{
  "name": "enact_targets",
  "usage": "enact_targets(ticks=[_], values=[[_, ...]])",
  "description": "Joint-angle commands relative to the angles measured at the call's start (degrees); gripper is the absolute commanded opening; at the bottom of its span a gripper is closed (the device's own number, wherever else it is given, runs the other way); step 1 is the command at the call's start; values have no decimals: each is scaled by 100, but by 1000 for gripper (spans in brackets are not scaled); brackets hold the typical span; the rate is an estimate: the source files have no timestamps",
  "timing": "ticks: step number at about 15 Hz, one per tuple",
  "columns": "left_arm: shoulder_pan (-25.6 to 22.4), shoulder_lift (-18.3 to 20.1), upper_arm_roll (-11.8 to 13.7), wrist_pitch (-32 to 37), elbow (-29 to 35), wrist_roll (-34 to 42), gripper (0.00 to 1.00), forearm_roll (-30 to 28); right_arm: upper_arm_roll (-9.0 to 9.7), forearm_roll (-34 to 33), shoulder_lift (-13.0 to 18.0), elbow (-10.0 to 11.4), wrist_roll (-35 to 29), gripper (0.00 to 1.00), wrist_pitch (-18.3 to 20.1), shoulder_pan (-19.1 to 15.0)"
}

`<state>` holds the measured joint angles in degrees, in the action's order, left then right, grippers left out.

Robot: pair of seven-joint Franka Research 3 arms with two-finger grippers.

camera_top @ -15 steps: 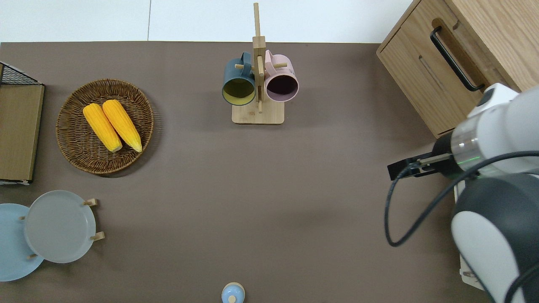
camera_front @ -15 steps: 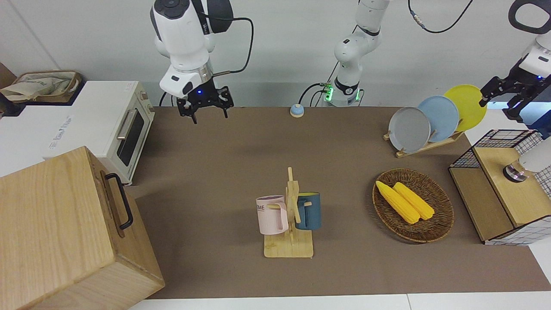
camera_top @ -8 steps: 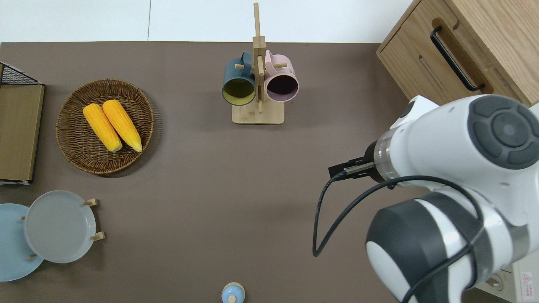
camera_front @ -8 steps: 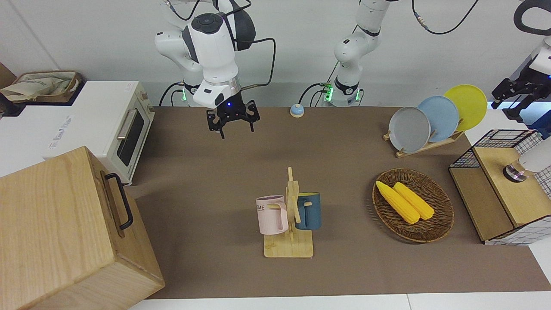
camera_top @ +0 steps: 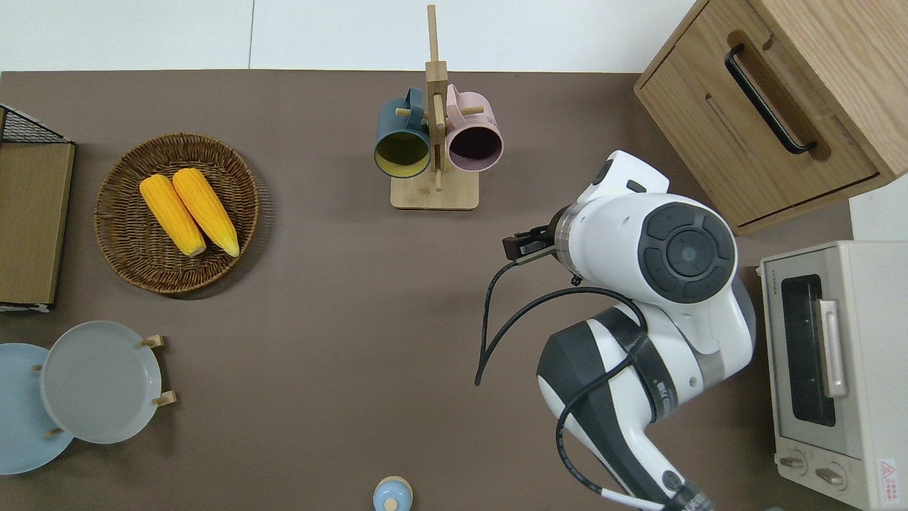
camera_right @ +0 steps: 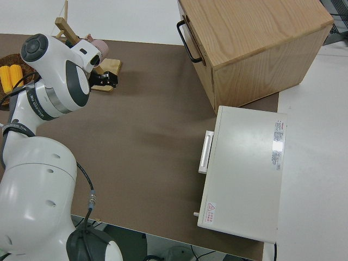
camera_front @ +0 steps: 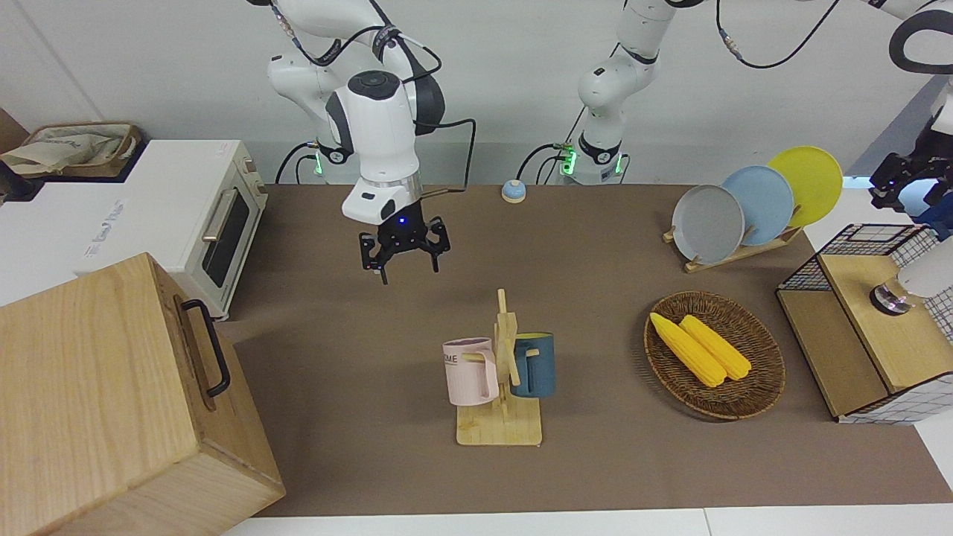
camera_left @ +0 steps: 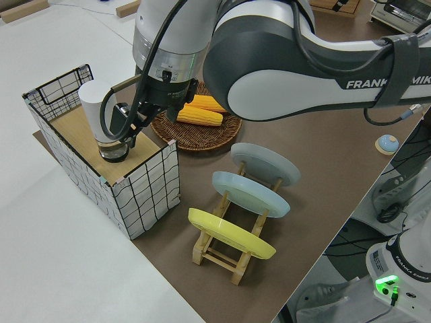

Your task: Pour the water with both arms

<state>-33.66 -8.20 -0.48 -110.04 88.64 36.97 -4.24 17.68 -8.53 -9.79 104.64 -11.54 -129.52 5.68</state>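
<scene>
My right hand [camera_front: 403, 262] hangs open over bare counter [camera_front: 595, 238]; left hand [camera_left: 132, 118] (also open) nears the white bottle [camera_left: 100, 114] and might topple it.

Plain white wall [camera_front: 506, 89], brown table mat [camera_front: 581, 246], wooden cabinet [camera_front: 112, 402], white toaster oven [camera_front: 171, 216]

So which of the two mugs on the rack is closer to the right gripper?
The pink mug, hanging on the rack's side toward the right arm's end of the table. The blue mug hangs on the opposite side, away from the right gripper.
</scene>
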Motion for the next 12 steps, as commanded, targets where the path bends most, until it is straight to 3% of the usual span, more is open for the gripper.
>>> enact_targets(ticks=[1,6,10,12], values=[[8,-207,101,-709,-31,74,998,-490,77,-614,-444,-75,-50,992,-774,-24],[8,-384,101,-1632,179,74,998,-1158,77,-957,-884,-268,-41,992,-1505,-6],[0,-498,101,-1951,382,651,998,-2035,77,-1221,-1323,-1076,-23,992,-1436,135],[-9,-533,162,-1951,408,785,998,-2178,77,-1221,-1438,-1262,-23,990,-1462,135]])
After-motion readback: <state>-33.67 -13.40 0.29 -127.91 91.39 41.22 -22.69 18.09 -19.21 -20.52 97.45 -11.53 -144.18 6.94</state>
